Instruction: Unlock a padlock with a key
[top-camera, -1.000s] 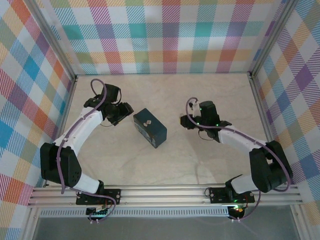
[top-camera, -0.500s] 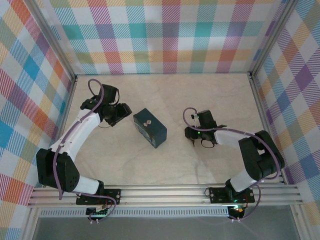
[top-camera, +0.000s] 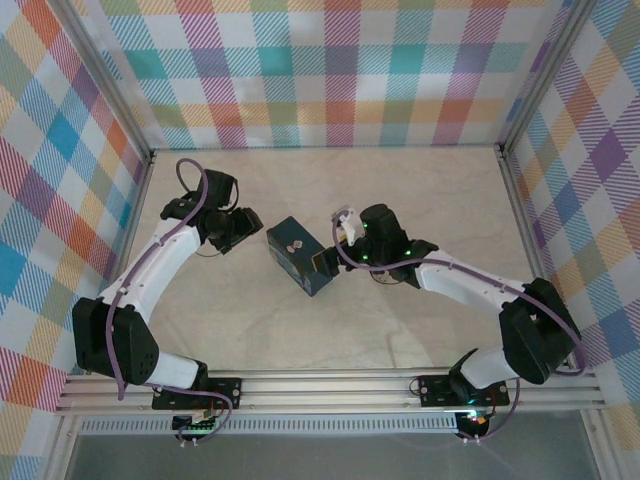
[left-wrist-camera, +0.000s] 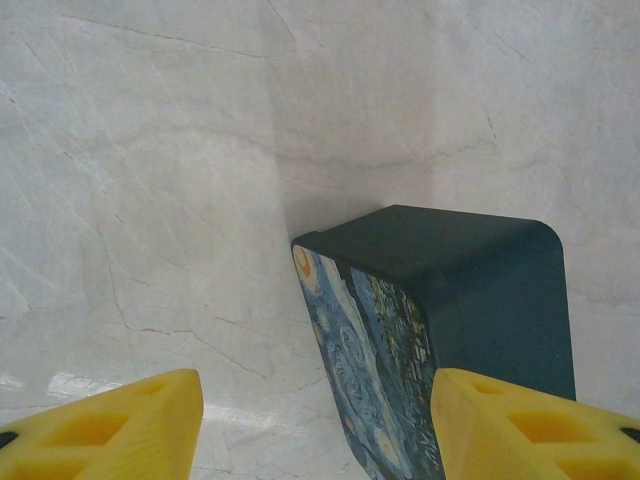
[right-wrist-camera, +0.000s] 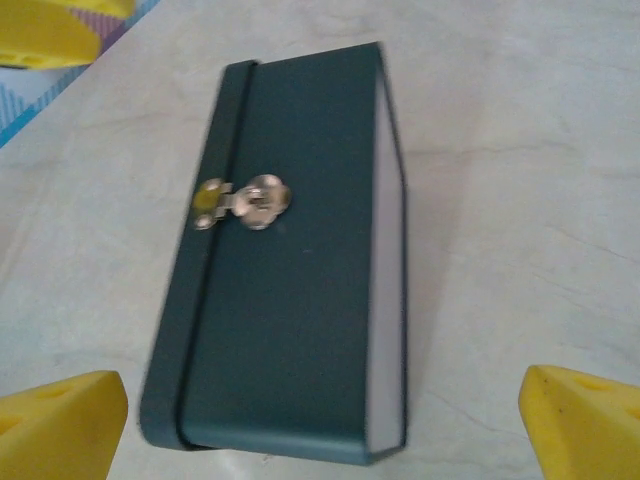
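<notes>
Small dark metal padlock and thin silvery key: too small to pick out, so I cannot place either one. The nearest candidate spot is a silvery clasp (right-wrist-camera: 255, 200) with a brassy tab on the top face of the dark teal rectangular tin (right-wrist-camera: 290, 250), possibly the fastening the lock belongs to. The wrist picture is soft there.

Change: a second ago the right gripper (top-camera: 335, 252) hung well off to the tin's right with its fingers close together. Now it sits just beside the tin's near-right end, fingers flung wide, nothing between them. The tin lies directly ahead of it and lengthwise. Judgement: this hand carries nothing into the approach, so the unlocking has not begun.

The left gripper (top-camera: 243, 226) has barely shifted. It is just off the tin's far-left end, fingers partly spread and empty, with the tin's swirly blue-and-yellow painted side ahead of it.

Pose: both forearms reach low over the pale marbled tabletop (top-camera: 420, 190), wrists angled inward, the tin between them.
</notes>
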